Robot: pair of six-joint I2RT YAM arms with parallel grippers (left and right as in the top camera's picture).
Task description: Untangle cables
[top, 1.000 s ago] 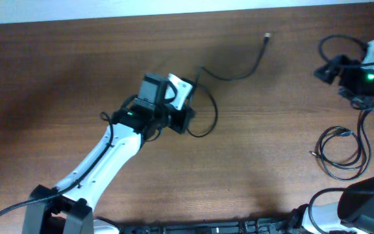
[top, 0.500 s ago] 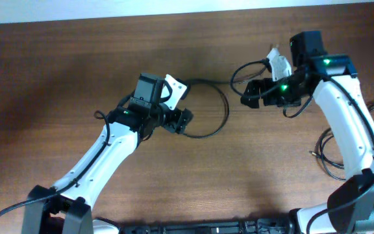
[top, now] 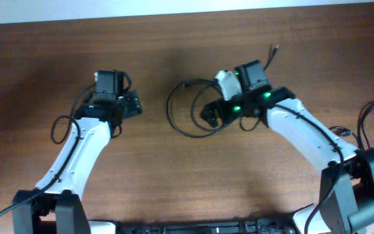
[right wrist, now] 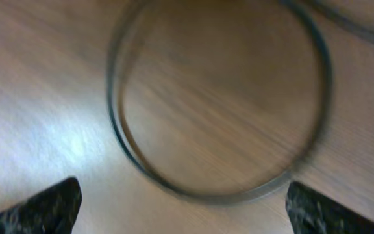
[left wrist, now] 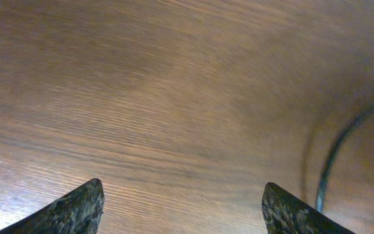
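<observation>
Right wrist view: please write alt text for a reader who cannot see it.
A thin black cable lies in a round loop on the wooden table, seen blurred from close above. The two dark fingertips of the right gripper show at the bottom corners, wide apart, empty.

A wooden table (top: 167, 175) fills nearly the whole overhead view, its top a reddish brown with fine grain running from side to side. Along its far edge lies a narrow pale strip (top: 109, 10), white to grey, slanting a little. Both wrist views show the same brown wood close up and blurred; the right wrist view has a soft patch of glare (right wrist: 76, 143) at its left.
</observation>
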